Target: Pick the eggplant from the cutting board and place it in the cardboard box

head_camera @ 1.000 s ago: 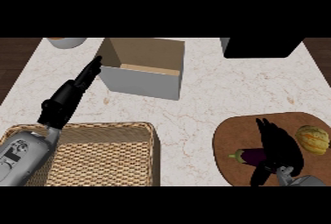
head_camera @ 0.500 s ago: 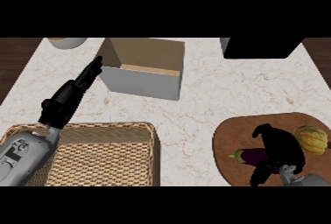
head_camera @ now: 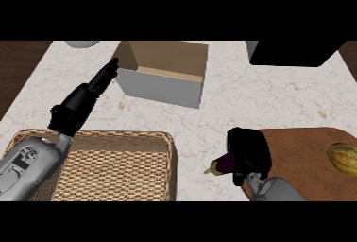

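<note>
one eggplant point(head_camera: 226, 165) is gripped by the curled right hand point(head_camera: 249, 150) at the cutting board's point(head_camera: 307, 156) nine o'clock edge; the left hand point(head_camera: 89, 92) is held open beside the cardboard box point(head_camera: 162, 85).

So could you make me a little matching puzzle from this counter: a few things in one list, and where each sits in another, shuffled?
Things:
1. eggplant
2. cardboard box
3. wicker basket
4. yellow squash

Places:
A. far side of the counter, open at the top
B. right part of the cutting board
C. under the curled right hand, at the board's left edge
D. near left, beside the left forearm

Pairs: 1-C, 2-A, 3-D, 4-B
</note>
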{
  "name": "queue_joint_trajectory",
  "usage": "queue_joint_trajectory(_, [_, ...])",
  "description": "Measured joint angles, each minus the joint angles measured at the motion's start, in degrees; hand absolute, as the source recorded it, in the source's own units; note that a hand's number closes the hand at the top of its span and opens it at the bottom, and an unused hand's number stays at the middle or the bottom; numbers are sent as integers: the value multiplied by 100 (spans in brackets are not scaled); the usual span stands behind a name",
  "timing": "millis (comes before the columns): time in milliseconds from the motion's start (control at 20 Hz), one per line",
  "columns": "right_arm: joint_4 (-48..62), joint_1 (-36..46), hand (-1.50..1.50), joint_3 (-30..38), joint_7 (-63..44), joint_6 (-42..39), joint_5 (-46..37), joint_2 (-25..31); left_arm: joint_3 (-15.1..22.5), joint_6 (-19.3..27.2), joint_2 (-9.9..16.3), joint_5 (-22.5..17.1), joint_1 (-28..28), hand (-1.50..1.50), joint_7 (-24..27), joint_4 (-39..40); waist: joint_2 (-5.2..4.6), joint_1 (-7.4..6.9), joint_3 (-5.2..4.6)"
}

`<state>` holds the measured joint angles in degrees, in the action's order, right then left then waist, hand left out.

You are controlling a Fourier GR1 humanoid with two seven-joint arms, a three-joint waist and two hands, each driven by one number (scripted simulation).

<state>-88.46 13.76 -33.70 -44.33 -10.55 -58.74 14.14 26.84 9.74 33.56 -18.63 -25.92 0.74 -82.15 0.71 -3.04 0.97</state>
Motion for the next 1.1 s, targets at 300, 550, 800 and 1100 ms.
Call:
queue_joint_trajectory(300, [331, 1281, 150, -887, -934, 299, -621, -937, 90, -83, -103, -9, -177, 0, -36, 96, -31, -198, 6])
queue_joint_trajectory(550, [308, 2094, 150, -1484, -1462, 333, -615, -940, 83, -109, -108, -44, -165, 0, -40, 142, -26, -196, 19])
queue_joint_trajectory(800, [69, 2737, 150, -1753, -1718, 368, -358, -958, -98, -231, 53, -36, -158, 0, -100, 163, -40, -206, -21])
queue_joint_trajectory(1100, [-262, 3318, 150, -1821, -1997, 516, -294, -1005, -374, -412, 217, -44, -57, 0, -134, 124, -20, -161, -24])
